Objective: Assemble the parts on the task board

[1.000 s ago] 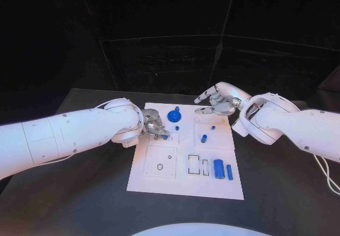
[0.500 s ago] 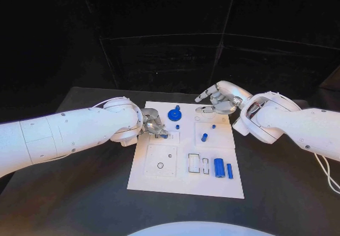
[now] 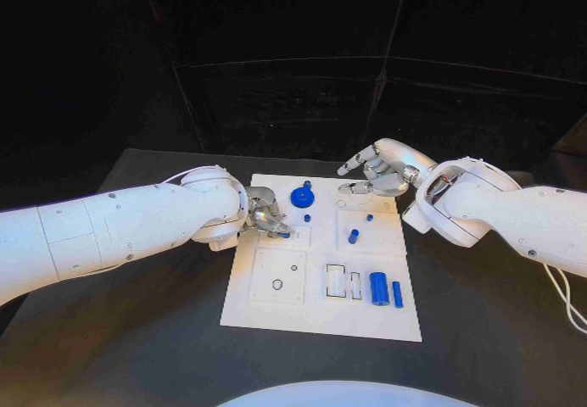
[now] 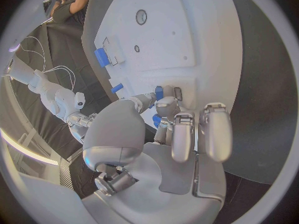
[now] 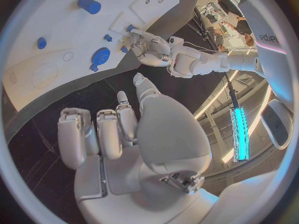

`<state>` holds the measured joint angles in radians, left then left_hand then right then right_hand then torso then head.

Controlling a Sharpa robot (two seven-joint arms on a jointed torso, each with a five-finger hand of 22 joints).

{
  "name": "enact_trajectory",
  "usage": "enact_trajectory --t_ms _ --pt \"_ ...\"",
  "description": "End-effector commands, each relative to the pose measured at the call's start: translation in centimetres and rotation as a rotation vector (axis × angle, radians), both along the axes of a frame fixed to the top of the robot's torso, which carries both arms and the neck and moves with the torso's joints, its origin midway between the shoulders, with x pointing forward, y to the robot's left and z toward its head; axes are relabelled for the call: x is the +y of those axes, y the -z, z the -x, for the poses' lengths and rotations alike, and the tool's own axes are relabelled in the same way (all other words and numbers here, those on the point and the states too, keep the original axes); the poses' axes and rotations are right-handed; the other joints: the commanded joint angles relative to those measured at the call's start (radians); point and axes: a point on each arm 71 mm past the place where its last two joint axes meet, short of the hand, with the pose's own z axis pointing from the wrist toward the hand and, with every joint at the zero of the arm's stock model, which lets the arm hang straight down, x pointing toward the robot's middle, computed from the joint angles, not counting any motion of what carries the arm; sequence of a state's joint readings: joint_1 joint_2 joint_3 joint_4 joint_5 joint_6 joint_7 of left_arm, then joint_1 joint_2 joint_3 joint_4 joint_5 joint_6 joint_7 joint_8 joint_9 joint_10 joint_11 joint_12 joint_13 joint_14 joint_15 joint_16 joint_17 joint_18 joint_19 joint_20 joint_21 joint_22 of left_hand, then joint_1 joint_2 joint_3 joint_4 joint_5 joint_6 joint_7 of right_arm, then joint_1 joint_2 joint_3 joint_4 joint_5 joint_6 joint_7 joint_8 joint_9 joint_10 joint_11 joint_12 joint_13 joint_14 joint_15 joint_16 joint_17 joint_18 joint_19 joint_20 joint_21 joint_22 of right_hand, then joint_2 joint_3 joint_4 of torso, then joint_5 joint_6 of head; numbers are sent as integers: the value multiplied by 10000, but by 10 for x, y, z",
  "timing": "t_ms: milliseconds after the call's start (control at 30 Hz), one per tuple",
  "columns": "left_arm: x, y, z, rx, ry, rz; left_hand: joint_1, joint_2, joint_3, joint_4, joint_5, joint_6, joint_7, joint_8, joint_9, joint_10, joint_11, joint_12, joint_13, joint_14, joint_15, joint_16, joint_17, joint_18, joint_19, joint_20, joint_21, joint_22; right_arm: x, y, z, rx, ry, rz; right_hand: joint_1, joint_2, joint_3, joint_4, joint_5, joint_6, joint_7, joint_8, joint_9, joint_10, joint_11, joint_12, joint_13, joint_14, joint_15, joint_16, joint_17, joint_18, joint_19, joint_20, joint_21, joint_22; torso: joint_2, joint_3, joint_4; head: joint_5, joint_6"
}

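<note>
The white task board (image 3: 276,318) lies mid-table. My left hand (image 3: 267,216) rests low over its left middle and pinches a small blue part (image 3: 284,235) between thumb and finger; the left wrist view shows that small blue part (image 4: 159,92) at the fingertips (image 4: 167,105), next to a slot. My right hand (image 3: 377,174) hovers over the board's far right corner, fingers loosely apart and holding nothing. A round blue part (image 3: 301,198), a blue peg (image 3: 352,236), a blue cylinder (image 3: 379,289) and a thin blue bar (image 3: 398,293) sit on the board.
Empty cut-outs (image 3: 335,282) and a small ring hole (image 3: 276,287) lie in the board's near half. Black table (image 3: 147,339) surrounds the board. In the right wrist view, the board (image 5: 62,55) lies beyond my right hand (image 5: 118,134), with my left hand (image 5: 149,47) at its edge.
</note>
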<state>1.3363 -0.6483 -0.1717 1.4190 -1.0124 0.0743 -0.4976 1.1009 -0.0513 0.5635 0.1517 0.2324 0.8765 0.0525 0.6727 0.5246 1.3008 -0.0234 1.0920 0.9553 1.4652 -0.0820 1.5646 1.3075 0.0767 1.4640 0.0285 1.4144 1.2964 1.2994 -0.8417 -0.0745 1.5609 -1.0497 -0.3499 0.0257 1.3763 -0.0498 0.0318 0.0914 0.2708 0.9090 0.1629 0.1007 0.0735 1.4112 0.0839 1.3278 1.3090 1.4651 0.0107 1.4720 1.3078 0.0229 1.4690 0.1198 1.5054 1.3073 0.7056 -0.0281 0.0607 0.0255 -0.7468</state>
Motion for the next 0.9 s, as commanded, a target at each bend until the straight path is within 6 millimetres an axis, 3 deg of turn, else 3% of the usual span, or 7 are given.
enact_trajectory --t_ms 33,200,333,900 --pt "0 3 0 209 137 -332 -149 2 1695 -1625 46 84 -11 58 5 55 -9 -53 -16 1056 -28 62 2633 -189 116 -39 -31 -7 1 -1 0 0 -62 -16 8 62 -45 -25 60 61 16 42 -5 -21 -79 -58 405 607 -91 -54 522 117 -25 -64 -40 1289 3 1 -4 -2 -8" --pt "-2 3 -1 311 228 -424 -314 -33 1560 -1560 46 132 -34 80 19 85 -22 -72 -61 1056 -30 62 2633 -194 122 -38 -26 14 1 -1 0 -2 -60 -17 1 62 -51 -23 69 63 16 43 -6 -20 -80 -57 406 606 -91 -57 517 118 -28 -65 -42 1285 2 4 -7 -4 -31" --pt "-5 4 -2 388 324 -488 -719 -70 1088 -1267 4 320 -99 127 28 246 -63 161 201 1056 -55 62 2633 -206 147 -55 4 84 2 -1 0 2 -65 -16 -2 63 -53 -21 71 64 16 44 -6 -20 -80 -58 405 604 -91 -62 507 119 -32 -65 -46 1279 1 1 -7 -4 -39" --pt "-9 5 -4 563 504 -650 -1369 105 307 -719 25 668 -219 14 -99 447 -161 478 556 1056 -139 62 2633 -212 165 -131 0 126 3 -1 0 17 -78 -8 -41 76 -69 4 115 72 15 50 -6 -23 -81 -64 399 600 -92 -74 487 125 -48 -67 -58 1257 0 -1 7 -11 -75"
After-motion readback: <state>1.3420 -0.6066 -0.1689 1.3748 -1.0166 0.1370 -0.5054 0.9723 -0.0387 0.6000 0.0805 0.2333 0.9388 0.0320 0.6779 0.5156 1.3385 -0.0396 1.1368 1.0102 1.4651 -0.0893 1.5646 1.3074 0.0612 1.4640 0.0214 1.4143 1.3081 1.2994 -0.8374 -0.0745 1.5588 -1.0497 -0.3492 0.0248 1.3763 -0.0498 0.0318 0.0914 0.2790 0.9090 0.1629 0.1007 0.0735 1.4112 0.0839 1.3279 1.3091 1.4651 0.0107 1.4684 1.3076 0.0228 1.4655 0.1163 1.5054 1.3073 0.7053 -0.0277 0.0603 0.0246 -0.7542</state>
